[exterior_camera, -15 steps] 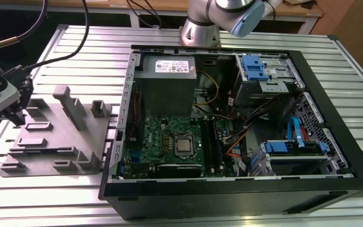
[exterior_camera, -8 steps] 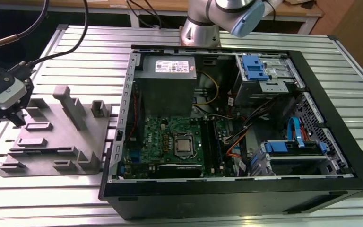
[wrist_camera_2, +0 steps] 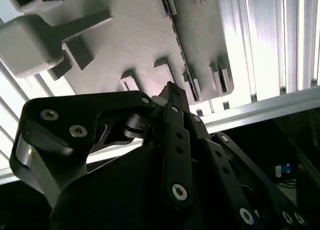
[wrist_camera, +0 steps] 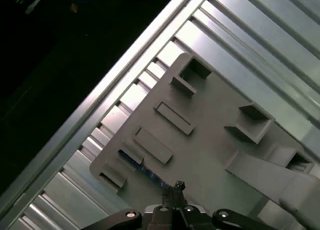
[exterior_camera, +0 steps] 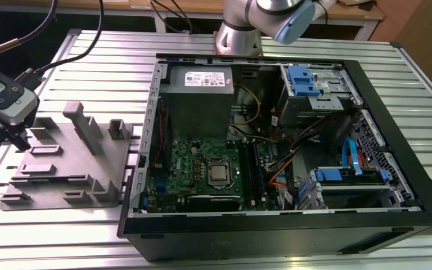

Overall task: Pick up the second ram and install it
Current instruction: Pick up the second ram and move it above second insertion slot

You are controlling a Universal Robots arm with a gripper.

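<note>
gripper (exterior_camera: 21, 144) jaws drawn together, tips over holder tray (exterior_camera: 62, 164) outer edge | second ram (wrist_camera: 141, 166) sits in tray slot just beside tips | exterior view: computer case (exterior_camera: 291, 239) at tray's 3 o'clock

Our arm (exterior_camera: 240, 31) stands at the exterior view's left edge. Our gripper (exterior_camera: 17, 138) points down at that view's left edge, with its fingertips (wrist_camera_2: 172, 92) (wrist_camera: 178, 187) pressed together in both wrist views.
</note>
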